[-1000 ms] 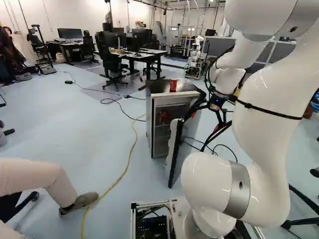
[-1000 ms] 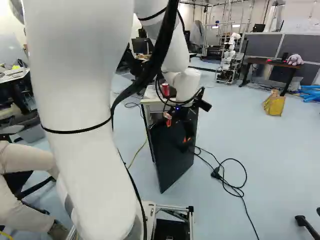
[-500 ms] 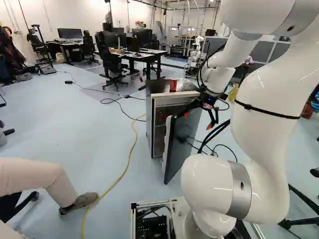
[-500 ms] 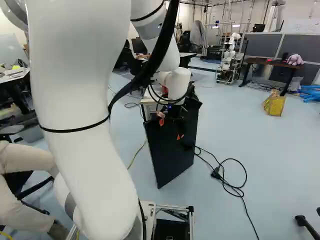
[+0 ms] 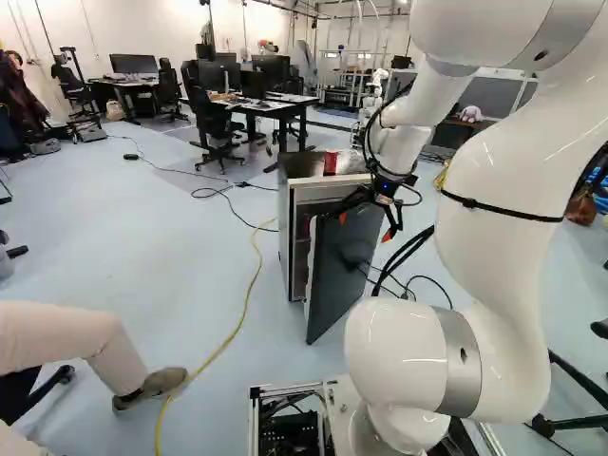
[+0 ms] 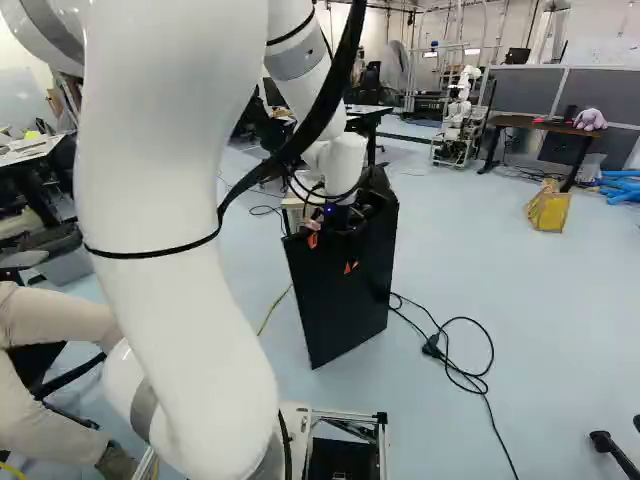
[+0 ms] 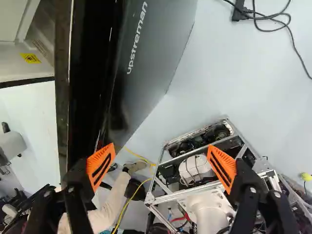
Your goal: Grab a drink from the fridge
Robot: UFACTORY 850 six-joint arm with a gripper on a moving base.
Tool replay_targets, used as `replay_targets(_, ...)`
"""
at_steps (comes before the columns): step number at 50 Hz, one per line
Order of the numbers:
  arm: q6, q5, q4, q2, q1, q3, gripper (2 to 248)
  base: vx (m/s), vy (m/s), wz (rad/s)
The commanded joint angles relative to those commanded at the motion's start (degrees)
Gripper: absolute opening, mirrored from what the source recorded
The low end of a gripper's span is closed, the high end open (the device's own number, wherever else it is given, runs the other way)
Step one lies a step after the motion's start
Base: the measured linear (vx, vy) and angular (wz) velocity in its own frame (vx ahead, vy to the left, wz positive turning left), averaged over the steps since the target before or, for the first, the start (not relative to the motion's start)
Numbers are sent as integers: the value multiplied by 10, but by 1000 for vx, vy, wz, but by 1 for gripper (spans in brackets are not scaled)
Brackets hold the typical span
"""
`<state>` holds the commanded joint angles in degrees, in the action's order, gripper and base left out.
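item: one white arm (image 5: 503, 275), rising at the right of the left base view and bending over to one fridge (image 5: 285, 233).

item: one black gripper (image 5: 365, 227), at the upper part of the fridge door, two fingers. released: the two orange pads (image 7: 101, 165) stand well apart in the wrist view, nothing clasped between them. one pad is close by the door's edge; whether it touches, i cannot tell.

item: one fridge door (image 5: 338, 275), dark, standing partly open, one line of white lettering across its outer face.

item: one red can (image 5: 330, 163), upright on the fridge top. a little red also shows inside the fridge, behind the door; how many pieces, i cannot tell.

item: one yellow label (image 7: 30, 58), on a pale surface behind the door.

floor stock: one yellow cable (image 5: 249, 294), running past the fridge; one black plug (image 6: 432, 345) with looped black cord, at the door's other side; one yellow bag (image 6: 548, 208), well apart.

farther off: another robot (image 6: 460, 115), one; one plush toy (image 6: 590, 119), on one brown table (image 6: 540, 124).
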<state>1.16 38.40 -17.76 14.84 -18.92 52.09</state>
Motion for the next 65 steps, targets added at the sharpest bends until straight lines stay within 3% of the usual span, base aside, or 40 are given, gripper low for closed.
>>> replay_targets(65, 0, 0, 0, 75, 71, 102, 247, 0, 0, 0)
